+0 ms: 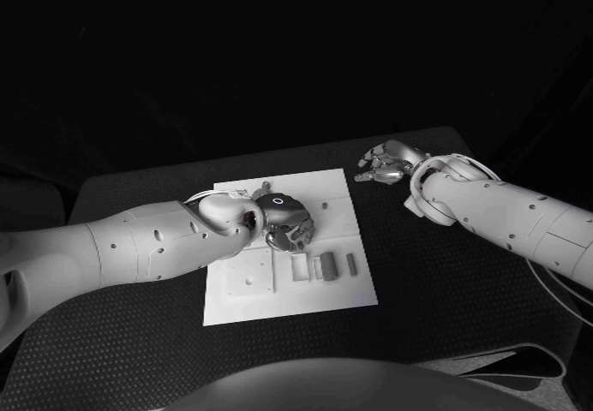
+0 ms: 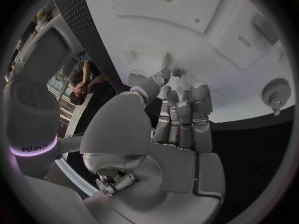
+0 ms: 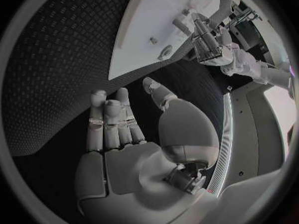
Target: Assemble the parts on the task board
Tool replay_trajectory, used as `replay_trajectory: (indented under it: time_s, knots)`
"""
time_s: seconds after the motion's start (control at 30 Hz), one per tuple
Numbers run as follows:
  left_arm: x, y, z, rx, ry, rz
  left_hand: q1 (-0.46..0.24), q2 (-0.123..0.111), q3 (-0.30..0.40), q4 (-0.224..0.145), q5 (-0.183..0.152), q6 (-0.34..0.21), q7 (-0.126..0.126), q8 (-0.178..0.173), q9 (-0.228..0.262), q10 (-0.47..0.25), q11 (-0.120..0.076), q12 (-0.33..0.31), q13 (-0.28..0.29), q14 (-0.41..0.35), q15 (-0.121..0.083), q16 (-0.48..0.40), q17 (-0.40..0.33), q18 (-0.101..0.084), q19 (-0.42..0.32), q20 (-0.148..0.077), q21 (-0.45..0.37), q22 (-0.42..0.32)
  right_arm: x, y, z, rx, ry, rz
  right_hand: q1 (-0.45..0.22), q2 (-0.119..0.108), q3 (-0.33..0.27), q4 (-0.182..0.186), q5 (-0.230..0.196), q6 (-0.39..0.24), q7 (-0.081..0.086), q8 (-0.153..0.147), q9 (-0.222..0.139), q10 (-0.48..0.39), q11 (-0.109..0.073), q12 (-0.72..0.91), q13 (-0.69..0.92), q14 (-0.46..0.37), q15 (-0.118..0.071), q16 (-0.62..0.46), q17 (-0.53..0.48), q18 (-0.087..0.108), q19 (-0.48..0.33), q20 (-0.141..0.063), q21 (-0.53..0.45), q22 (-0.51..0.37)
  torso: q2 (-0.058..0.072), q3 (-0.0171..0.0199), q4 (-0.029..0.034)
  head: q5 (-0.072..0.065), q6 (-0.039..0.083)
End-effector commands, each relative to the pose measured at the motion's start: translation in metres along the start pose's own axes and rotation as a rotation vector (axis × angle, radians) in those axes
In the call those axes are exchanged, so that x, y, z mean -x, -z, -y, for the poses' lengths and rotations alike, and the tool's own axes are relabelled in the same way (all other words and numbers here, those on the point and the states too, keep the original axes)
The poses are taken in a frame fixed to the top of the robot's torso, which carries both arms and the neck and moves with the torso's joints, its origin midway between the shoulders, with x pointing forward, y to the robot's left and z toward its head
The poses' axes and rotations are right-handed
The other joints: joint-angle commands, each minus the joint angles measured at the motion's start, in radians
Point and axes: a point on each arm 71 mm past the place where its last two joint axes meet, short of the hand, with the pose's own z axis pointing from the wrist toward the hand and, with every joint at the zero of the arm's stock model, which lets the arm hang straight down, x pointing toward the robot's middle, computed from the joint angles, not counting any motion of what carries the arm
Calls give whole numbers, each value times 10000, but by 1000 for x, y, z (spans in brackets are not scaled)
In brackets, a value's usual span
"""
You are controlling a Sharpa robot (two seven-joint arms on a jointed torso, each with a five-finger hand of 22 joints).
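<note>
Now over the task board, mid-table.
Left hand above the board's middle, fingers curled and part open, holding nothing; right hand off its far right corner, open, empty; parts lying near the front.

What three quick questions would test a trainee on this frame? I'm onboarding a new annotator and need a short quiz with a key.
1. True or false: the right hand is over the task board.
2. Which hand is over the task board? A) left hand B) right hand C) both
3. Fill in: the right hand, fingers apart and holding nothing, is over the black ____.

Key
1. False: it is beyond the board's far right corner, over the table.
2. A
3. table
</note>
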Motion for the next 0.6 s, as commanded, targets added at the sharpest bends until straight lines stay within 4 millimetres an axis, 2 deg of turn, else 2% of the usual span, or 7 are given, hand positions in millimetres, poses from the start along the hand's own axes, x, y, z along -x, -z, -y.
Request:
replay_trajectory:
  time_s: [0.03,0.3,0.6]
  knots:
    - [-2,-3,-1,382,-613,-331,-119,-21,-89,11,-3,-31,20,9,-29,70,-106,273,39,136,-64,162,36,571,141,-78,163,233,-1,0,-1,77,82,-94,28,37,-26,-33,-13,-1,96,66,-17,-62,-3,50,6,-59,-5,-28,-11,154,15,-55,-44,164,2,-7,7,-12,-9]
    - [-4,-7,1,534,-786,-254,-127,-30,-134,15,5,-10,14,5,-139,355,-176,1040,176,583,-141,583,171,672,579,-213,603,234,-2,0,-2,94,78,-106,23,38,-28,-31,-12,-2,96,66,-18,-62,-2,52,6,-59,-5,-29,-11,154,15,-54,-45,163,2,-12,5,-21,-9]
    - [-8,-8,-5,770,-884,-157,-129,45,-106,17,16,16,14,3,-198,541,-187,1362,226,814,-163,746,257,769,798,-246,859,230,-2,-1,-2,93,78,-112,15,40,-31,-27,-12,-2,96,66,-19,-62,-2,54,6,-59,-5,-29,-12,154,16,-53,-46,163,1,-6,4,-39,-9]
